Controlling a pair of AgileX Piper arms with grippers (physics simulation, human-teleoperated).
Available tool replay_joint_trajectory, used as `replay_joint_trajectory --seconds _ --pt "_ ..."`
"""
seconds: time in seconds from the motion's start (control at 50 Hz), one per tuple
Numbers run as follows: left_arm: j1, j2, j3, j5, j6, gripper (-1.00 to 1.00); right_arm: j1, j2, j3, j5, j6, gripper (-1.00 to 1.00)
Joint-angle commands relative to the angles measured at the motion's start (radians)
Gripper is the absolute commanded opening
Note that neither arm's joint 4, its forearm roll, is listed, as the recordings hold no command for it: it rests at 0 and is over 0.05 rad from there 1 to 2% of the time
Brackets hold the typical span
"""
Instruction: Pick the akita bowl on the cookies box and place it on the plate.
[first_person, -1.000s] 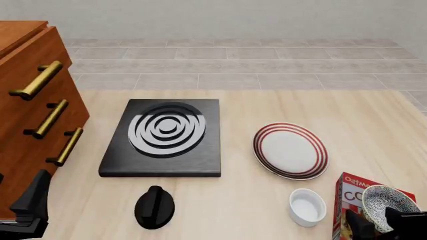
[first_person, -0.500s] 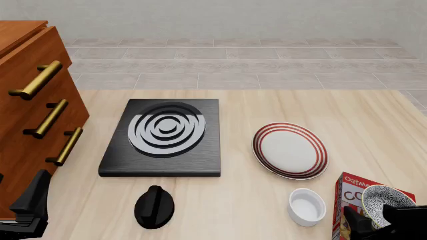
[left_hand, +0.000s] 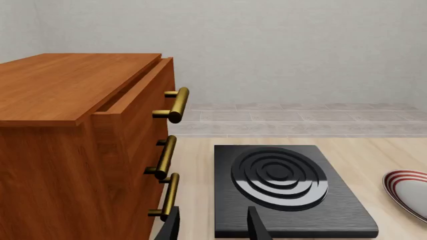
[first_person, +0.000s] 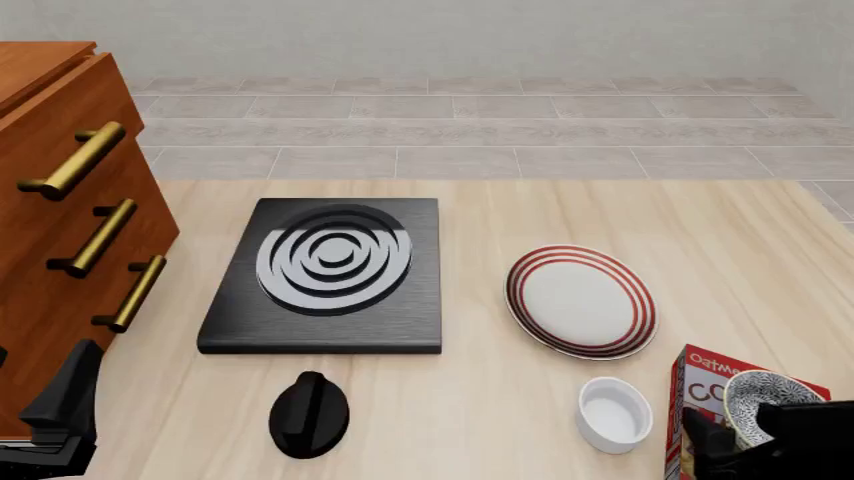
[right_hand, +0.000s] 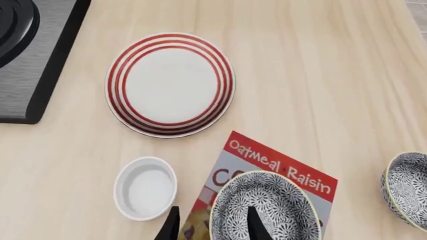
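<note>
The akita bowl (right_hand: 265, 210) sits on the red cookies box (right_hand: 283, 162), dark-netted white inside; in the front view the akita bowl (first_person: 765, 397) is at the near right on the cookies box (first_person: 699, 385). My right gripper (right_hand: 211, 228) is open, its fingers astride the bowl's left rim, one inside and one outside. From the front, the right gripper (first_person: 750, 442) partly hides the bowl. The red-ringed plate (right_hand: 170, 84) lies beyond the box; the plate (first_person: 581, 300) is bare. My left gripper (left_hand: 213, 227) is open and holds nothing, low at the near left (first_person: 60, 405).
A plain white small bowl (first_person: 614, 413) stands between plate and box. A second net-patterned bowl (right_hand: 407, 190) sits beside the box. The black stove (first_person: 327, 272) is mid-table, a black knob (first_person: 308, 414) in front of it, and a wooden drawer cabinet (first_person: 67, 230) at the left.
My right gripper has closed in on the akita bowl and covers more of it in the front view. The left arm has not moved.
</note>
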Motion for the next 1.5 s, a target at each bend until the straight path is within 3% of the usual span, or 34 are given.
replay_joint_trajectory --seconds 0.02,0.04,0.06,0.24,0.44,0.56,0.66,0.86,0.94,1.06,1.5 --pt "0.000 0.000 0.000 0.000 0.000 1.00 0.006 0.054 0.008 -0.042 0.009 1.00" --pt "0.000 0.000 0.000 0.000 0.000 1.00 0.007 0.056 0.008 -0.045 0.007 1.00" --pt "0.000 0.000 0.000 0.000 0.000 1.00 0.002 0.026 0.008 -0.028 0.006 -1.00" --pt "0.000 0.000 0.000 0.000 0.000 1.00 0.027 0.047 0.008 -0.040 0.033 -1.00" --pt "0.000 0.000 0.000 0.000 0.000 1.00 0.024 0.023 0.008 -0.030 0.014 -1.00" --pt "0.000 0.000 0.000 0.000 0.000 1.00 0.015 -0.051 0.008 -0.011 -0.063 -1.00" --pt "0.000 0.000 0.000 0.000 0.000 1.00 0.020 -0.031 0.003 -0.067 -0.161 -1.00" --pt "0.000 0.000 0.000 0.000 0.000 1.00 0.032 0.033 -0.077 -0.104 -0.265 -1.00" --pt "0.000 0.000 0.000 0.000 0.000 1.00 0.043 0.075 -0.126 -0.116 -0.283 -1.00" --pt "0.000 0.000 0.000 0.000 0.000 1.00 0.065 0.157 -0.156 -0.183 -0.279 -1.00" --pt "0.000 0.000 0.000 0.000 0.000 1.00 0.137 0.264 -0.254 -0.231 -0.303 -1.00"
